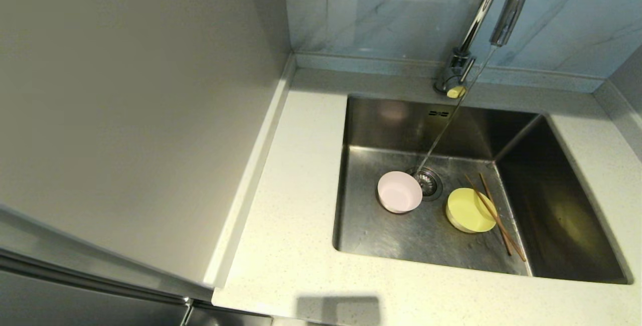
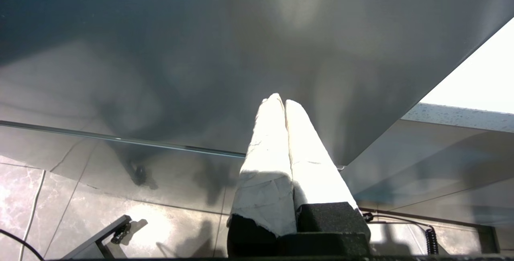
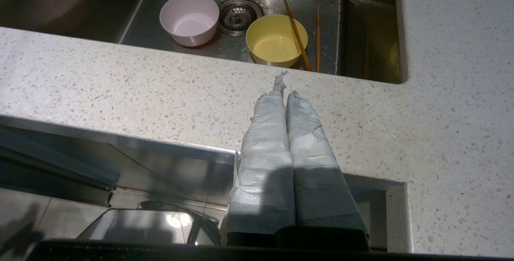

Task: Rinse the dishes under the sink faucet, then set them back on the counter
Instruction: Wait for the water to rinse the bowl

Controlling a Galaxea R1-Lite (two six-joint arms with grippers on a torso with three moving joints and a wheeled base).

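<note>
Water is running from the faucet [image 1: 506,10] while both bowls [image 1: 399,192] and the chopsticks [image 1: 496,218] are lying in the sink [image 1: 551,215] (nothing back on the table [image 1: 291,246]); both hands [image 3: 283,90] are hanging clenched, empty.

The top of the faucet [image 1: 506,5] is running out past the upper edge of the head view, so its arch is not showing, and neither arm is appearing in that view. A thin line is slanting from the spout toward the strainer drain [image 1: 429,181], too fine to tell for certain as water. In the right wrist view the sink [image 3: 369,32] is being cut off along the top edge, hiding its back wall.
</note>
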